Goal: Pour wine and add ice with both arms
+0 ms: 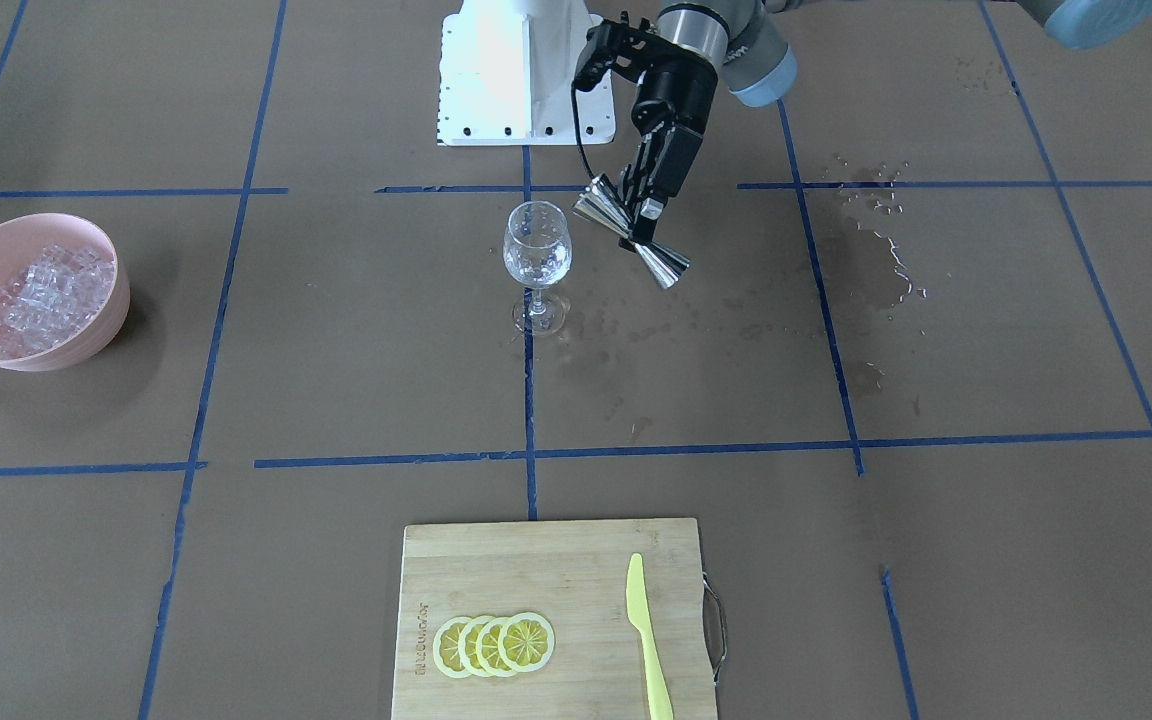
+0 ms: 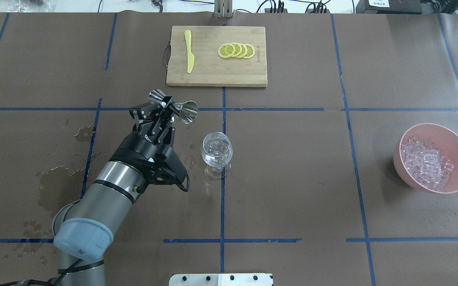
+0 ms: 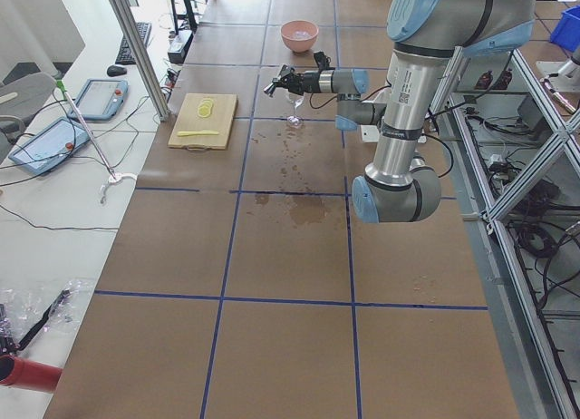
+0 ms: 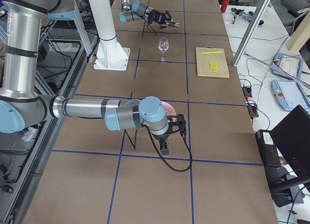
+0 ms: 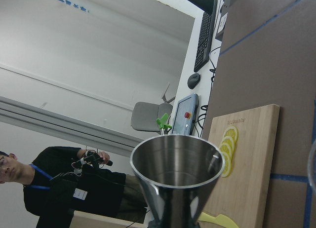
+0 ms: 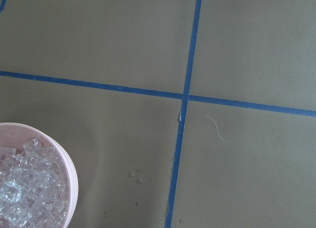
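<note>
Left tool [image 2: 168,106]: fingers clamped on the waist of a steel jigger [image 2: 188,112], which is held off the desk [image 2: 292,178] and lies nearly level. One open cup faces the stemmed glass [image 2: 216,149] to its right in the overhead view. From the front the cup mouth sits just beside the glass rim; I cannot tell if they touch.

Right tool [image 4: 164,147]: seen only from the far side camera, low beside the pink bowl [image 2: 435,126]; it is wide open. Its wrist camera shows no fingers, only the bowl edge and blue tape lines.

Writing: a burned-in mark on the board [image 2: 216,75], too small to read. The person's badge [image 5: 79,193] in the left wrist view is illegible.

Wine: no level can be made out in the glass or jigger.

Ice [image 2: 425,163]: heaped in the bowl, far right of the desk, well apart from the glass.

Wet patches [image 2: 54,182] lie left of the glass. Lemon slices [image 2: 237,50] and a yellow knife [image 2: 189,55] lie on the board.
</note>
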Controlling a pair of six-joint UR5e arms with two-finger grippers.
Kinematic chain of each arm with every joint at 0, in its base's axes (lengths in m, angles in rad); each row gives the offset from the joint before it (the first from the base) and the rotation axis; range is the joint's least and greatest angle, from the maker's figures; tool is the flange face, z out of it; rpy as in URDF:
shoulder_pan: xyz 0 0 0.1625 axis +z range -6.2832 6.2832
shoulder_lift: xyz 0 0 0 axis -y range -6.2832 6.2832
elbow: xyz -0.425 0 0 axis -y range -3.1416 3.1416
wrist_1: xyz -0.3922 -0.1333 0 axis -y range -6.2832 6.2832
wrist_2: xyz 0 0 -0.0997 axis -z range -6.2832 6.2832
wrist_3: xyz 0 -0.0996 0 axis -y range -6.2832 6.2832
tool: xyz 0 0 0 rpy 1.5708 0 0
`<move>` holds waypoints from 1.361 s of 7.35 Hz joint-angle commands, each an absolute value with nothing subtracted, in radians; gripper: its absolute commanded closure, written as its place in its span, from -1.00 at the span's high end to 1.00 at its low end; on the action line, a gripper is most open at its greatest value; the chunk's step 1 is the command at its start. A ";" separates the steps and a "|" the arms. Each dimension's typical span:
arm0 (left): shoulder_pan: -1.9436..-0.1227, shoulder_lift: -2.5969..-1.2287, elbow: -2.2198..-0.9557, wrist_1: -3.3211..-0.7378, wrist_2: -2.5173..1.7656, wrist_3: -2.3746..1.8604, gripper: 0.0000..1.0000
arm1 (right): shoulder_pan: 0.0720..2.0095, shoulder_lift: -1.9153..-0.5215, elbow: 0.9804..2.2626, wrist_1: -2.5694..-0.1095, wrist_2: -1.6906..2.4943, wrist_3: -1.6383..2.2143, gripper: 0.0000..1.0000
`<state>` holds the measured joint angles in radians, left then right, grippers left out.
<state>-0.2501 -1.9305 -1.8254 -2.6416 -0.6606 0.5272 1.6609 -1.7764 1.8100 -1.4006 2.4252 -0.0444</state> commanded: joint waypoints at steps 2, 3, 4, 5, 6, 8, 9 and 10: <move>-0.299 -1.706 -1.825 -2.951 -0.774 0.523 -1.00 | 1.661 -1.776 1.813 -1.401 2.425 -0.046 1.00; -0.314 -1.654 -1.825 -3.001 -0.822 0.496 -1.00 | 1.661 -1.776 1.815 -1.401 2.425 -0.045 1.00; -0.334 -1.581 -1.825 -3.064 -0.883 0.448 -1.00 | 1.663 -1.778 1.815 -1.401 2.425 -0.044 1.00; -0.339 -1.507 -1.822 -3.133 -0.908 0.410 -1.00 | 1.666 -1.776 1.816 -1.401 2.425 -0.046 1.00; -0.339 -1.433 -1.807 -3.220 -0.908 0.314 -1.00 | 1.667 -1.776 1.816 -1.399 2.425 -0.046 1.00; -0.336 -1.353 -1.769 -3.296 -0.908 0.122 -1.00 | 1.675 -1.778 1.818 -1.399 2.425 -0.048 1.00; -0.333 -1.353 -1.708 -3.324 -0.907 -0.075 -1.00 | 1.678 -1.778 1.819 -1.399 2.425 -0.048 1.00; -0.328 -1.353 -1.671 -3.336 -0.905 -0.242 -1.00 | 1.681 -1.778 1.819 -1.399 2.425 -0.048 1.00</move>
